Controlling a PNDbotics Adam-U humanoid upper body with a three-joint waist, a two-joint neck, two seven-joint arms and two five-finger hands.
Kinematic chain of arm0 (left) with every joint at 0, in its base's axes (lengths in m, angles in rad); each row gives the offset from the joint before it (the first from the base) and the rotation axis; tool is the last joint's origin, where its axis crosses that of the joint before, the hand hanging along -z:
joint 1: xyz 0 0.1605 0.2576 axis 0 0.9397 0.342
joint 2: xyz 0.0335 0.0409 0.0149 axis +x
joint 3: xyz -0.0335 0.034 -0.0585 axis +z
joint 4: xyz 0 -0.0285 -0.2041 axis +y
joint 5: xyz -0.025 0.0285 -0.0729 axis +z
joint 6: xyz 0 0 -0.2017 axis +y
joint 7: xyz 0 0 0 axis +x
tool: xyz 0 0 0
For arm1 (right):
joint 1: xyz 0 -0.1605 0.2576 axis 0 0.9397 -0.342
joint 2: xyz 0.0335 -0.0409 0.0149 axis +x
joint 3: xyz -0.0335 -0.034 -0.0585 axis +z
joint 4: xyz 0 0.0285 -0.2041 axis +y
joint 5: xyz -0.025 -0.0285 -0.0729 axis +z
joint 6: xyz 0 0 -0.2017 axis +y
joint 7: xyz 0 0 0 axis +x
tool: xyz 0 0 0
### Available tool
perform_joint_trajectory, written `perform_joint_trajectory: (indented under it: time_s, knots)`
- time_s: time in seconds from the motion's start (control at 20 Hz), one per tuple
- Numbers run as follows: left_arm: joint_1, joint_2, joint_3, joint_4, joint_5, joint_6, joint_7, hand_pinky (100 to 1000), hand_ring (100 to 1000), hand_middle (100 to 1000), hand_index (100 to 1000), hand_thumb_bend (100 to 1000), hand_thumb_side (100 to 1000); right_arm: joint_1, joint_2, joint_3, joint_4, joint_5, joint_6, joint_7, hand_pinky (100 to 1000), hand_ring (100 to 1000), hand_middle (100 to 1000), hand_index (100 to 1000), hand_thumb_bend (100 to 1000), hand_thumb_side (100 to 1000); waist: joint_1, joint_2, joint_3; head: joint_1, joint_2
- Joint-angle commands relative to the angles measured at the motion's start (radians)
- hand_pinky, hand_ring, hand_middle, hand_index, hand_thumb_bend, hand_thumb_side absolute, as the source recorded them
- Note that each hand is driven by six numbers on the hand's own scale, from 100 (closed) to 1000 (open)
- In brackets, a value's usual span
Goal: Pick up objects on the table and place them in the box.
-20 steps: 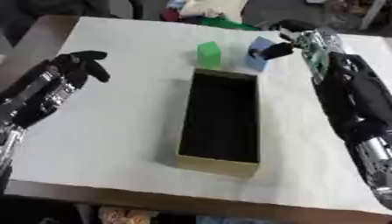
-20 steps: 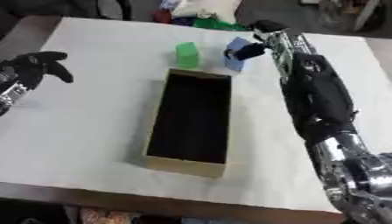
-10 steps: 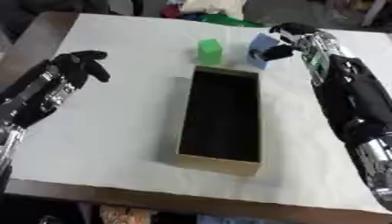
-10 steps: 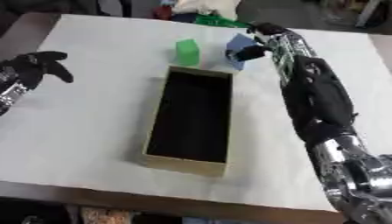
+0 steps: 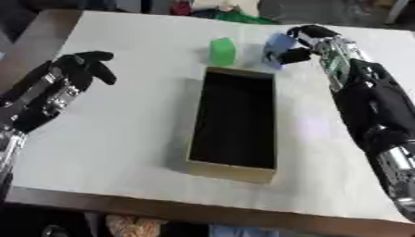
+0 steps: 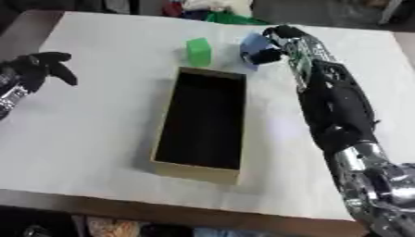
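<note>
An open box [image 5: 235, 122] with tan walls and a dark inside lies lengthwise in the middle of the white table [image 5: 129, 134]. Just beyond its far end stands a green block [image 5: 221, 50]. To the right of that, a pale blue object [image 5: 278, 45] is pinched between the thumb and curled fingers of my right hand [image 5: 304, 42], near the box's far right corner. My left hand [image 5: 77, 74] hovers over the table's left side, fingers relaxed and holding nothing.
Coloured cloth and other clutter [image 5: 235, 14] lie past the table's far edge. The table's dark front edge [image 5: 162, 208] runs along the bottom. White tabletop surrounds the box on both sides.
The whole picture has shifted slightly, so the head has moved. My right hand stays closed on the blue object near the box's far right corner. The left hand has barely moved.
</note>
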Motion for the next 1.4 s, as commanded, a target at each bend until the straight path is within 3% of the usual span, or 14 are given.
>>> perform_joint_trajectory:
  time_s: [0.05, 0.75, 1.4]
  knots:
    - [-0.017, 0.009, 0.012, -0.014, -0.001, -0.002, -0.001, 789, 675, 627, 912, 101, 986, -0.016, -0.021, -0.006, -0.008, -0.007, 0.001, -0.013, 850, 884, 844, 977, 342, 733, 0.006, -0.013, 0.0, 0.0, 0.005]
    - [-0.017, 0.01, 0.012, -0.014, 0.003, -0.002, -0.002, 789, 675, 627, 913, 101, 981, -0.016, -0.022, -0.002, -0.014, 0.001, -0.012, -0.066, 822, 830, 648, 846, 205, 591, 0.003, -0.021, -0.008, 0.004, 0.004]
    - [-0.009, 0.014, 0.016, -0.01, 0.007, 0.001, -0.002, 790, 676, 627, 913, 102, 975, -0.02, -0.021, 0.034, -0.064, -0.016, -0.096, -0.079, 823, 826, 635, 837, 180, 566, -0.003, -0.042, -0.043, 0.016, 0.003]
